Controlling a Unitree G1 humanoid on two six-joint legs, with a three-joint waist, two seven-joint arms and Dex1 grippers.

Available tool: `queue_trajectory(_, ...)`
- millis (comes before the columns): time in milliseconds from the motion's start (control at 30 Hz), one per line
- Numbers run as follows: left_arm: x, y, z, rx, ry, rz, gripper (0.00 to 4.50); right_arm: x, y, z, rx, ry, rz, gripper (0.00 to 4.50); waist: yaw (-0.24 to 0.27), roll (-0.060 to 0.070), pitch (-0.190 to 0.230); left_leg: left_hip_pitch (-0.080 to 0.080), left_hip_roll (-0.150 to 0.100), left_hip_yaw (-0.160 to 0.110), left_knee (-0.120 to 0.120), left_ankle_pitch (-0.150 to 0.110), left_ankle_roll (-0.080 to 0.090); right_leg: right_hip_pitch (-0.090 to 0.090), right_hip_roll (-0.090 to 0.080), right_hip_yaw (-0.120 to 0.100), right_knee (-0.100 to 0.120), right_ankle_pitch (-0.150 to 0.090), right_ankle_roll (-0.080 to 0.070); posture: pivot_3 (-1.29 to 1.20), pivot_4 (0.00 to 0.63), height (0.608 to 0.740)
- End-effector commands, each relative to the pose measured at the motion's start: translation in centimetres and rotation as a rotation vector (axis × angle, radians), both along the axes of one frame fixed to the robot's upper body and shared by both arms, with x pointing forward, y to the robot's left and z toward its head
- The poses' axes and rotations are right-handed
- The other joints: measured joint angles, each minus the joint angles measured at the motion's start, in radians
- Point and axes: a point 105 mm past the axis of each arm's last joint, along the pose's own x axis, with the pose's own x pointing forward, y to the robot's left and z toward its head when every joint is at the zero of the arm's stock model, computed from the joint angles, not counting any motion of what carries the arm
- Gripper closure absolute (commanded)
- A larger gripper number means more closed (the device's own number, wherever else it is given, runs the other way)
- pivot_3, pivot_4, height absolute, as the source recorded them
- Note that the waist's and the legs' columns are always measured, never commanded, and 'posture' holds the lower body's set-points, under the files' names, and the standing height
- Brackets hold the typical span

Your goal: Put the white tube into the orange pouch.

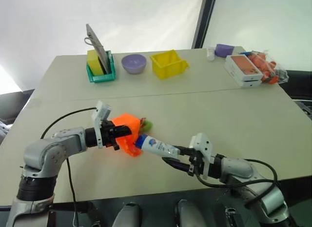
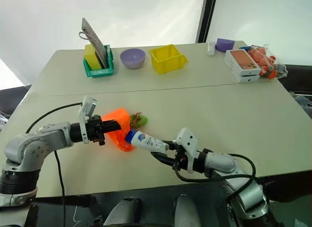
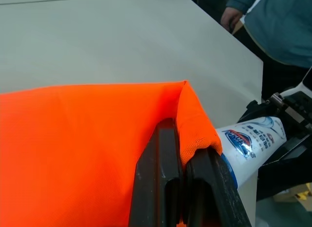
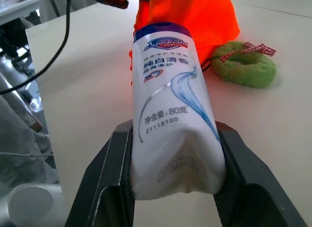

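**Tube at the pouch mouth, entry not assured**

The orange pouch (image 1: 127,134) hangs above the table (image 1: 234,119), its edge pinched in the fully closed left gripper (image 1: 117,137). At its four o'clock, the right gripper (image 1: 181,157) clamps the crimped end of the white tube (image 1: 157,146), cap touching the fabric. The judged risk: the limp mouth folds shut, so the cap pushes cloth aside and the tube slides past outside.
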Motion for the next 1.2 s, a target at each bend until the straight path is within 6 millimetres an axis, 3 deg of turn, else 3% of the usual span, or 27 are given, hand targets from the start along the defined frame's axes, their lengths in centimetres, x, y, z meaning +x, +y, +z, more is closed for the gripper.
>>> queue_trajectory(33, 0.6, -0.7, 1.0, -0.003, -0.054, -0.007, 4.5, -1.2, 0.6, 2.3, 0.045, -0.056, 0.075, 2.83, 0.0, 0.0, 0.0, 0.0, 0.0, 0.0, 0.0, 0.0, 0.0, 0.0, 0.0, 0.0, 0.0, 0.0, 0.0, 0.0, 0.15, 0.74)
queue_trajectory(200, 0.3, -1.7, 1.6, -0.019, -0.071, -0.05, 4.5, -1.9, 2.0, 1.8, 0.036, -0.037, 0.12, 2.83, 0.0, 0.0, 0.0, 0.0, 0.0, 0.0, 0.0, 0.0, 0.0, 0.0, 0.0, 0.0, -0.001, 0.0, 0.0, 0.0, 0.15, 0.74)
queue_trajectory(400, 0.1, -2.1, 1.9, -0.021, -0.084, -0.074, 4.5, -0.3, 2.5, 1.3, 0.039, -0.042, 0.051, 2.83, 0.001, -0.001, 0.0, 0.0, 0.0, 0.0, 0.0, 0.0, 0.0, 0.0, 0.0, 0.0, 0.0, 0.0, 0.0, 0.0, 0.15, 0.74)
queue_trajectory(700, -1.0, -1.8, 1.4, 0.031, -0.092, -0.115, 4.5, 1.8, 0.5, -0.1, 0.008, -0.048, -0.082, 2.83, -0.001, -0.001, 0.0, -0.001, 0.0, 0.0, -0.001, 0.0, 0.0, -0.001, 0.0, 0.0, -0.001, 0.0, 0.0, 0.0, 0.15, 0.74)
queue_trajectory(1000, -1.5, -2.0, 0.4, 0.075, -0.096, -0.125, 4.5, 1.9, 1.0, 0.3, 0.053, -0.05, -0.068, 2.83, 0.001, -0.001, 0.0, -0.001, 0.0, 0.0, 0.0, 0.0, 0.0, 0.0, 0.0, 0.0, -0.001, 0.0, 0.0, 0.0, 0.15, 0.74)
queue_trajectory(1200, -1.4, -2.2, 0.3, 0.083, -0.104, -0.113, 4.5, 2.0, 2.4, 0.7, 0.086, -0.058, -0.058, 2.83, 0.001, 0.0, 0.0, -0.001, 0.0, 0.0, 0.0, 0.0, 0.0, -0.001, 0.0, 0.0, -0.001, 0.0, 0.0, 0.0, 0.15, 0.74)
